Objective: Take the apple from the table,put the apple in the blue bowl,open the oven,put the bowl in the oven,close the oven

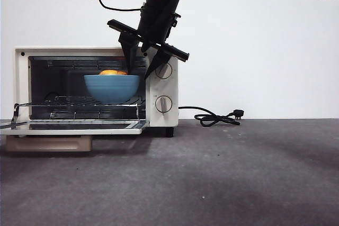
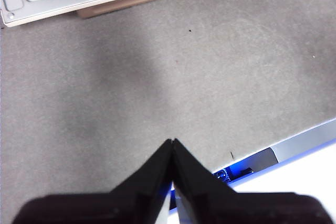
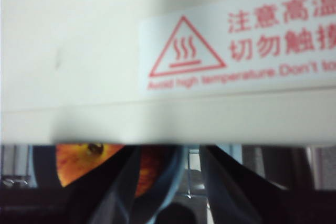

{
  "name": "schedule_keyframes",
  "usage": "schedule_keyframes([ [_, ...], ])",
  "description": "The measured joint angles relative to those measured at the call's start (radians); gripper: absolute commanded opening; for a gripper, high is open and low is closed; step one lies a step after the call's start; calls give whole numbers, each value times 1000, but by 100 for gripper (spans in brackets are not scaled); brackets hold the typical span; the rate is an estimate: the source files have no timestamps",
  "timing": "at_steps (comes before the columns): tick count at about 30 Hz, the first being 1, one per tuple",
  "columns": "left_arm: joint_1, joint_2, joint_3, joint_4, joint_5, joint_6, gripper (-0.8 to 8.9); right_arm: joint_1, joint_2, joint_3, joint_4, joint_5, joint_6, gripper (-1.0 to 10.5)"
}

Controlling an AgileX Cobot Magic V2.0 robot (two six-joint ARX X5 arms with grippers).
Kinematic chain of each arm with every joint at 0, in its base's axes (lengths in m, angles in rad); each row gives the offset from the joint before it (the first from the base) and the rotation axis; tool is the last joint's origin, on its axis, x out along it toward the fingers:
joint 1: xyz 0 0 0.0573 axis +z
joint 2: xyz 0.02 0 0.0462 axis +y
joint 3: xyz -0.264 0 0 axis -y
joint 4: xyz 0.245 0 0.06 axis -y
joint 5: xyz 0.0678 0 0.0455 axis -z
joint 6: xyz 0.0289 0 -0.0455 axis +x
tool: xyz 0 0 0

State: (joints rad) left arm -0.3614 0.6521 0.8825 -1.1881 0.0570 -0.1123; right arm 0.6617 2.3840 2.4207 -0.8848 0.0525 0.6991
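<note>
Judging by the layout, most steps look done: the apple (image 1: 113, 72) sits in the blue bowl (image 1: 112, 87), and the bowl rests on the rack inside the open oven (image 1: 164, 86). Closing the door (image 1: 74, 126) remains. Right claw (image 1: 139, 63) straddles the bowl's rim by the oven opening, jaws apart. Left claw (image 2: 172, 142), jaws together, hangs over bare bench (image 2: 157, 77) near the door. Rim contact is blurred.

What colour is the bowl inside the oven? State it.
Matte blue bowl, clearest in the front view.

bare lab: robot arm (image 1: 159, 9), oven (image 1: 95, 86)
</note>
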Motion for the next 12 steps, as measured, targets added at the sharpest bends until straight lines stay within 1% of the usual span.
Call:
schedule_keyframes([
  [7,0,0,0,15,-14,0,-5,6,-17,0,-39,3,-69,190],
  [12,0,6,0,40,-56,2,-7,12,-92,1,-98,23,-148,190],
])
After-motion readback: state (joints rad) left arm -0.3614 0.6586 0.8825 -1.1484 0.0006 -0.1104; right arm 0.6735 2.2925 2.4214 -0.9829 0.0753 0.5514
